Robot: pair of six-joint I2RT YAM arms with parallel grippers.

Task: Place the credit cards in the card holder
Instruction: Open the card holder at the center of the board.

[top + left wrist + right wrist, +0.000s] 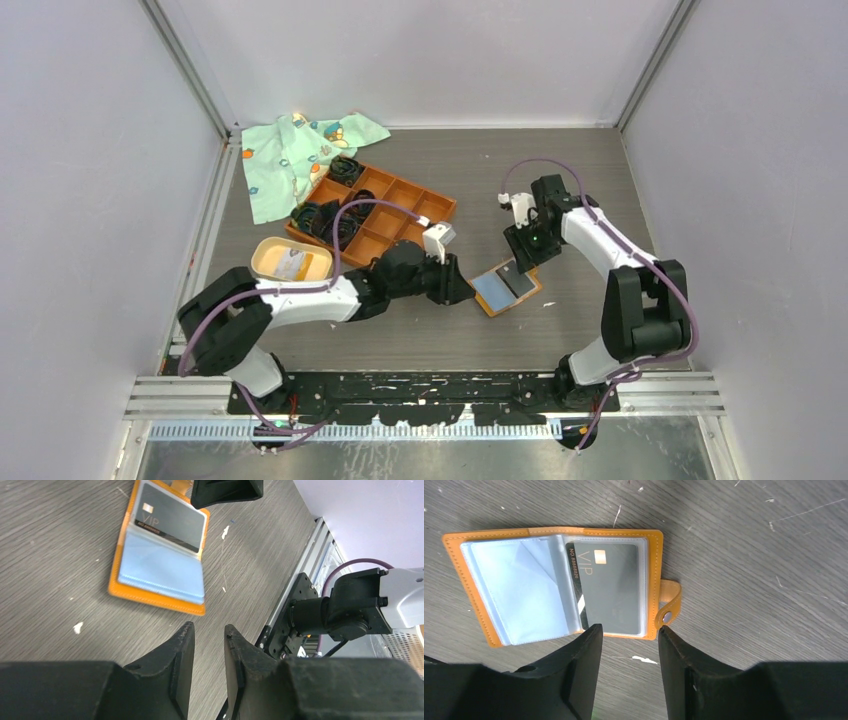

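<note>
An orange wallet lies open on the table between the two arms, its blue-grey sleeves up. One dark credit card marked VIP sits in the clear sleeve beside the snap tab, also seen from the left wrist. My right gripper hovers just off that edge of the wallet, open and empty. My left gripper is a short way from the wallet's other side, its jaws a narrow gap apart with nothing between. The beige oval tub stands by the left arm.
An orange grid tray holding black coiled bands sits behind the left arm. A green patterned cloth lies at the back left. Enclosure walls and a metal rail bound the table.
</note>
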